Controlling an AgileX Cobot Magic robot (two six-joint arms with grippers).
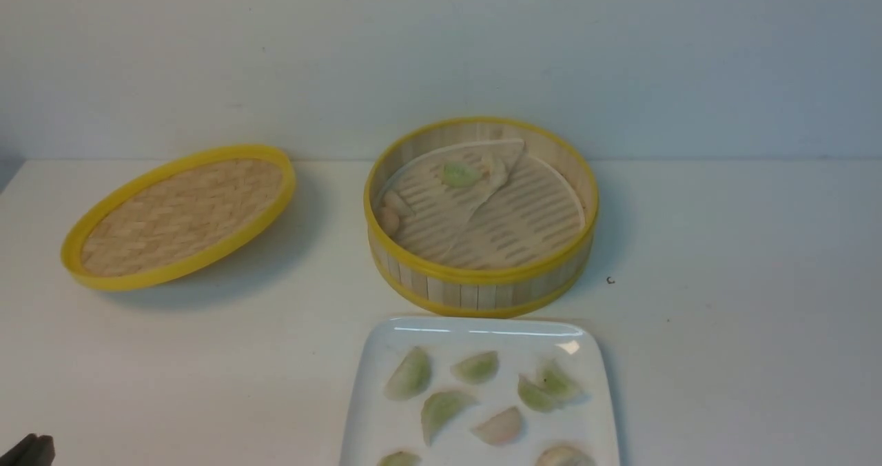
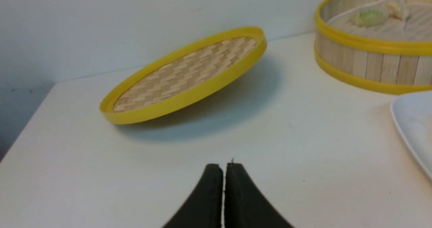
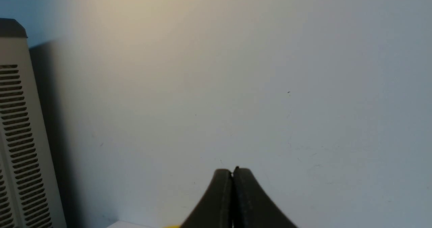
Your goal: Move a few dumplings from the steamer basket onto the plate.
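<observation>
The steamer basket [image 1: 475, 292] stands mid-table. Inside it lie a green dumpling [image 1: 460, 174] on a folded liner and a pinkish dumpling [image 1: 393, 212] by the left wall. In front of it, the white plate [image 1: 375, 424] carries several dumplings [image 1: 441, 409]. My left gripper [image 2: 223, 167] is shut and empty, low over bare table at the front left, well away from basket [image 2: 371, 66] and plate [image 2: 411, 120]; only a dark tip of it [image 1: 27, 451] shows in the front view. My right gripper [image 3: 232, 171] is shut and empty, facing the wall, and is outside the front view.
The shallow woven lid [image 1: 180, 216] with a yellow rim leans tilted at the back left, also the lid [image 2: 184, 74] in the left wrist view. A pale wall runs behind the table. A white vented unit [image 3: 17, 137] stands beside the wall in the right wrist view.
</observation>
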